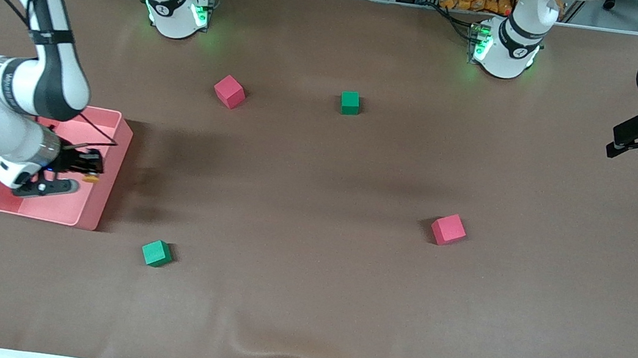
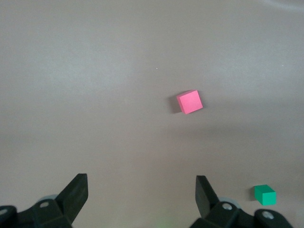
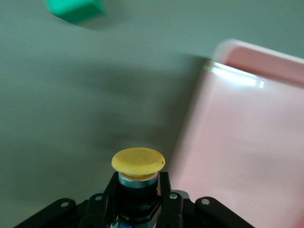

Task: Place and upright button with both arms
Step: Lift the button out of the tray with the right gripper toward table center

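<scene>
The button [image 3: 138, 167] is clamped between the closed fingers of the right gripper [image 1: 87, 168], held above the pink tray [image 1: 100, 199] at the right arm's end of the table. The left gripper [image 2: 141, 194] is spread wide and empty, waiting over bare table [image 1: 303, 300].

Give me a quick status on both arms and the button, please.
Right gripper over the pink tray, jaws shut on the button. Left gripper waiting, jaws open, empty. Nothing in the way.
</scene>
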Available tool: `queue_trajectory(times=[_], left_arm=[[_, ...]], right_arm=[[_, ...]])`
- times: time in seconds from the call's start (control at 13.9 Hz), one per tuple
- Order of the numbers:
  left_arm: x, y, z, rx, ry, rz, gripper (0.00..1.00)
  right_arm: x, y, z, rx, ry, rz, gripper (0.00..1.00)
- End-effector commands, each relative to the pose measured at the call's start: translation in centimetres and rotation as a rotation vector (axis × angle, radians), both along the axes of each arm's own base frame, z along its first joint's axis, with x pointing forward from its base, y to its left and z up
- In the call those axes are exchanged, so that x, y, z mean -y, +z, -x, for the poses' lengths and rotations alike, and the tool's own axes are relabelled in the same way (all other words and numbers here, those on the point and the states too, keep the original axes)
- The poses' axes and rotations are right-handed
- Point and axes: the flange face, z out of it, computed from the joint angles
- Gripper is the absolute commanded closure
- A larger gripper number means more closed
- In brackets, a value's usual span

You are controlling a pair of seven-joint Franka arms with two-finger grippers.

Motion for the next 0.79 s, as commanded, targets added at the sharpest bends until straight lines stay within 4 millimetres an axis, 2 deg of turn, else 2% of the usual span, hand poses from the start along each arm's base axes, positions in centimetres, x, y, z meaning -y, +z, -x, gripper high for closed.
queue_trajectory(times=[0.0, 0.22, 0.43, 0.65, 0.72], left_arm=[[0.4, 0.1, 0.0, 0.004, 0.010, 0.017, 0.00], [0.5, -0.2, -0.2, -0.002, 0.009, 0.017, 0.00], [0.5, -0.4, -0.4, -0.002, 0.008, 0.017, 0.00], [0.5, -0.5, -0.4, -0.003, 0.008, 0.017, 0.00], [0.5, -0.8, -0.6, -0.009, 0.008, 0.017, 0.00]], right_arm=[[-5.9, 2.4, -1.7, 0.031, -0.021, -0.042, 1.00], [-15.7, 3.7, -2.4, 0.060, -0.005, -0.044, 1.00], [-24.9, 3.8, -2.6, 0.078, -0.009, -0.056, 1.00], [-32.6, 3.0, -1.7, 0.092, 0.062, -0.070, 1.00], [-33.7, 3.0, -2.0, 0.102, 0.044, -0.071, 1.00]])
